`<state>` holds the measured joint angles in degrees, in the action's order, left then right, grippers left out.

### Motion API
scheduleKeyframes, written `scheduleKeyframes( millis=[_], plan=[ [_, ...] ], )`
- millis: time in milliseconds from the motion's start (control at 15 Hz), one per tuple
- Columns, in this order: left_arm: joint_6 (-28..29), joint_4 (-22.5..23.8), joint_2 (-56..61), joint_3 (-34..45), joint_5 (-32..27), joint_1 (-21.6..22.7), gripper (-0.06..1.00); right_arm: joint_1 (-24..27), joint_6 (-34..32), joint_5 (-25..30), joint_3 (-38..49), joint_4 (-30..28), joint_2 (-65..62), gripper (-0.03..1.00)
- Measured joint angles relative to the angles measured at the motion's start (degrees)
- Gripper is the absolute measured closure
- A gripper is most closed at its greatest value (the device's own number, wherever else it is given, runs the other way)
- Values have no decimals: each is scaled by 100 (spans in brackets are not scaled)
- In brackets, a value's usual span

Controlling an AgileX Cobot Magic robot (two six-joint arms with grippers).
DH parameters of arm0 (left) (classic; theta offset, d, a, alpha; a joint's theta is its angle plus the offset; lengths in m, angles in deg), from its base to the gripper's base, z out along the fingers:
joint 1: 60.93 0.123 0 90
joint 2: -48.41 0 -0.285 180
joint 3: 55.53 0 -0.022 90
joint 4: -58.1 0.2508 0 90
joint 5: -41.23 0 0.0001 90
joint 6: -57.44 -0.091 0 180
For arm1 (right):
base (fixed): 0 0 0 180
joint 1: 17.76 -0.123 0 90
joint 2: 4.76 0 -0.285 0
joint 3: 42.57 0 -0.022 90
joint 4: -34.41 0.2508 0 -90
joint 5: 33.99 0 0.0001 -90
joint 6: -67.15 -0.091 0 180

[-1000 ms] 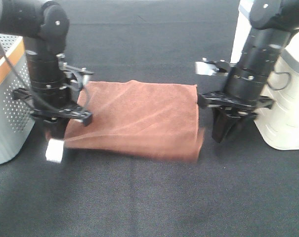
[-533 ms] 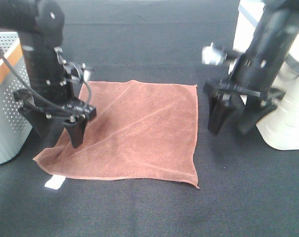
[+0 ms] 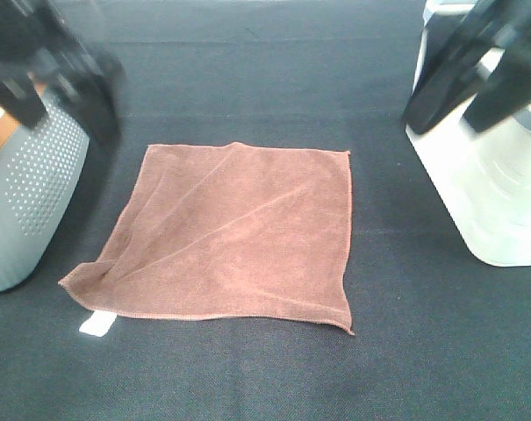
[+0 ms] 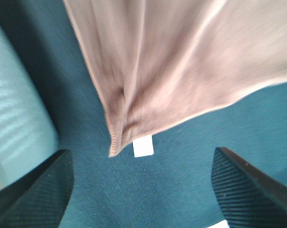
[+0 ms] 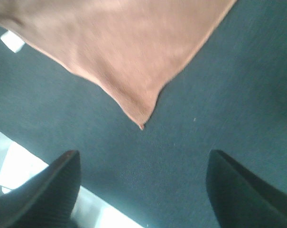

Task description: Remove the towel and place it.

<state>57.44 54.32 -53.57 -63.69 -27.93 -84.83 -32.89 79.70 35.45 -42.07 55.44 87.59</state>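
The towel (image 3: 239,232), a reddish-brown square cloth, lies spread flat on the black table, its small white tag (image 3: 96,324) at the near left corner. My left gripper (image 3: 59,96) is a dark blur high above the towel's near left corner, well clear of it. The left wrist view shows the left gripper (image 4: 141,190) open, with the tagged corner of the towel (image 4: 181,66) far below. My right gripper (image 3: 471,92) is blurred up at the far right. The right gripper (image 5: 143,190) is open to the right of the towel and holds nothing.
The grey perforated basket (image 3: 24,202) with an orange rim stands left of the towel. A white ribbed container (image 3: 502,193) stands at the right. Black cloth table (image 3: 265,377) lies bare in front of and behind the towel.
Both grippers opened, let go of the towel and rose away from it. The towel dropped from a bunched, lifted shape to lying flat, with its tag on the table.
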Motion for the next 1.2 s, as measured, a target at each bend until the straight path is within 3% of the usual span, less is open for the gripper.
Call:
scheduleKeyframes(
  millis=[333, 533, 600, 867, 1200],
  plan=[
    [0, -11, 2086, 401, -17, 0, 18, 0, 0, 17, 315, -344, -1753, 27],
    [0, -11, 3226, 1621, -23, 0, 18, 0, 0, 17, 1266, -413, -2756, 27],
    [0, -11, 3226, 1621, -23, 0, 18, 0, 0, 17, 1266, -413, -2756, 27],
    [0, -11, 4939, 3741, -40, 0, 18, 0, -52, 52, 2882, -470, -4114, 27],
    [-264, -11, 6910, 5036, -63, 0, 18, 0, -160, 6, 4016, -997, -5575, 27]
  ],
)
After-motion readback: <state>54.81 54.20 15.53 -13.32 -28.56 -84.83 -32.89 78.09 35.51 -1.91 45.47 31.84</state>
